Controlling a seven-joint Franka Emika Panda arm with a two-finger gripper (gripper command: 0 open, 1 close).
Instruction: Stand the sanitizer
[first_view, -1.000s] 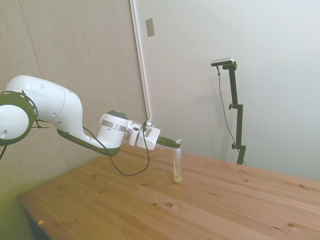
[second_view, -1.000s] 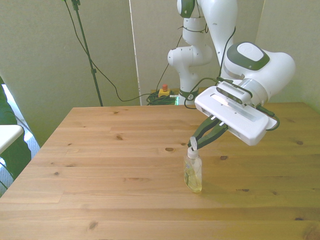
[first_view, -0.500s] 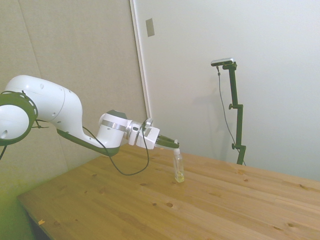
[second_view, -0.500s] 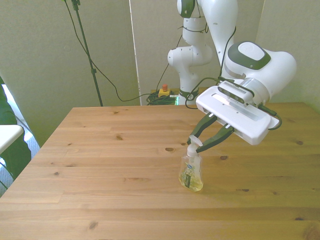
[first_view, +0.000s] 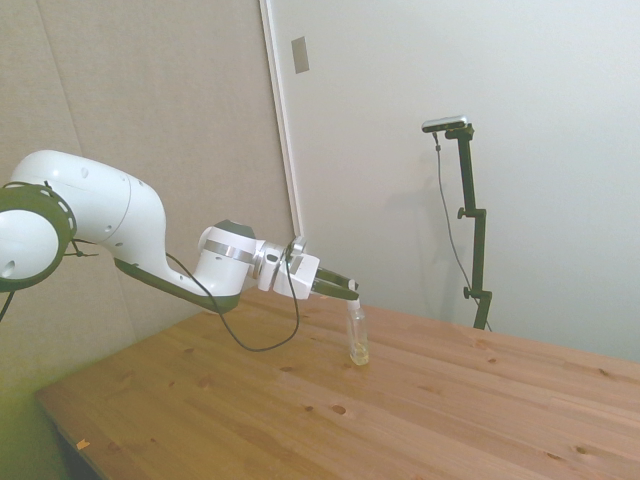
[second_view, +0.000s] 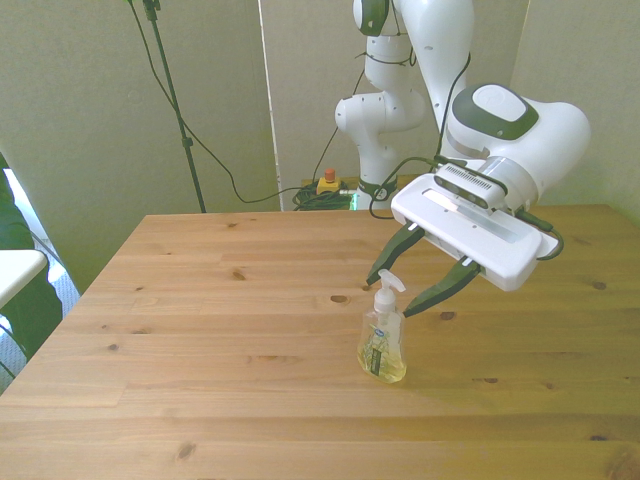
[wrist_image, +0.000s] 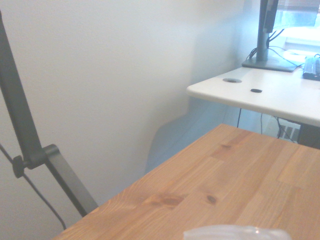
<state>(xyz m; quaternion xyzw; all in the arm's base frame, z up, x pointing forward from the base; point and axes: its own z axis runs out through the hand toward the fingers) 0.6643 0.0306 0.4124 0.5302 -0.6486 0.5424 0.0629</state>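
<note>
The sanitizer (second_view: 383, 341) stands upright on the wooden table (second_view: 220, 330), a small clear bottle with a white pump top, a white label and a little yellowish liquid at its base. In the side view the sanitizer (first_view: 357, 334) is upright just past the fingertips. My gripper (second_view: 392, 294) is open, its two dark fingers spread on either side of the pump top without touching it. The gripper (first_view: 352, 293) reaches in level at the height of the pump. A blurred white sliver of the pump top (wrist_image: 235, 232) shows in the wrist view.
A white desk (wrist_image: 260, 95) stands beyond the table's edge in the wrist view. Its corner (second_view: 15, 272) shows at the front view's left. The robot's base (second_view: 385, 130) rises behind the far edge, with cables on the floor.
The gripper was shut on the pump top one second ago. Its fingers have since spread apart and let go. The sanitizer has turned and settled upright.
</note>
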